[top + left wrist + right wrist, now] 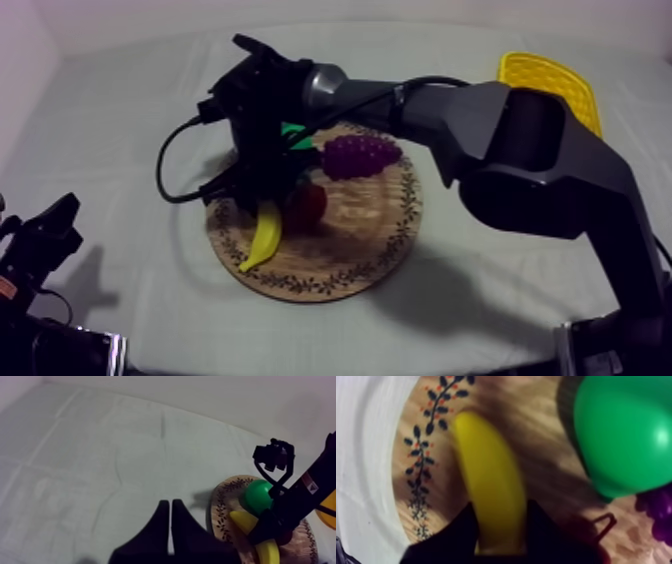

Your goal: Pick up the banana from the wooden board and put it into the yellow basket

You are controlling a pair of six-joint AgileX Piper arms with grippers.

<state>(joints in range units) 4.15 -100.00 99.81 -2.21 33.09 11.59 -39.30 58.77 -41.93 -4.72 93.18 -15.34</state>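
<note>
The yellow banana (265, 235) lies at the left edge of the round wooden board (370, 240), its upper end under my right gripper (258, 190). In the right wrist view the banana (488, 471) sits between the two black fingers (463, 531), which are not yet pressing on its sides; my right gripper (501, 513) is closing on it, and it rests on the board (436, 431). The yellow basket (550, 80) stands at the far right, behind the right arm. My left gripper (60, 220) rests low at the left, and its fingers (170, 507) lie together.
A green pear (295, 135), a bunch of purple grapes (358, 155) and a small red fruit (308, 203) crowd the board beside the banana. The pear (626, 431) is close to the right gripper. Bare cloth lies left of the board.
</note>
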